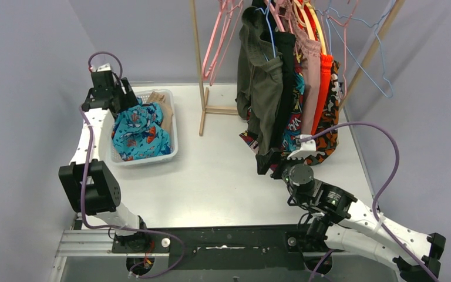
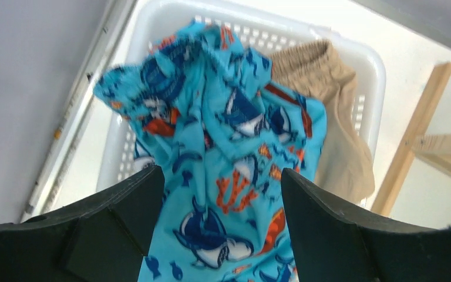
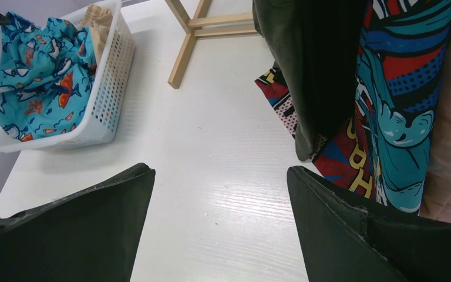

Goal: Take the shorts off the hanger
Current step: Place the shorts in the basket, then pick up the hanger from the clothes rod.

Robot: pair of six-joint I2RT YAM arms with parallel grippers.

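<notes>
Desk (image 1: 223, 176): white, carries everything. Landmark is the white basket (image 1: 174, 141) on it.

Wooden rack (image 1: 198, 70): just right of the basket, foot on the desk and post going up out of view.

Hanging row, further right of the basket and past the rack post, packed tight on hangers. From the basket side outward:
- olive shorts (image 1: 261, 88)
- black shorts (image 1: 285, 70)
- comic-print shorts (image 1: 297, 111)
- pink shorts (image 1: 311, 70)
- orange shorts (image 1: 325, 88)
- orange-black patterned shorts (image 1: 330, 120)

Bare pink hangers (image 1: 217, 35) sit on the basket side of that row, and a bare blue hanger (image 1: 371, 67) on the far side.

Right arm (image 1: 352, 211): well right of the basket, wrist low under the hem of the olive shorts.

Left arm (image 1: 94, 135): runs along the basket's left side, wrist above its far-left corner.

Teal shark-print shorts (image 2: 223, 135): off the hanger, heaped in the basket and staying inside its near rim.

Tan shorts (image 2: 335, 117): in the basket's far-right part, beside the teal pair and partly under it.

Left fingers (image 2: 123, 223): spread wide right over the basket. Teal fabric lies in the gap and I see no pinch.

Right fingers (image 3: 94, 229): spread wide, only bare desk between them. The olive and comic-print hems hang just beyond the tips. No contact visible.
</notes>
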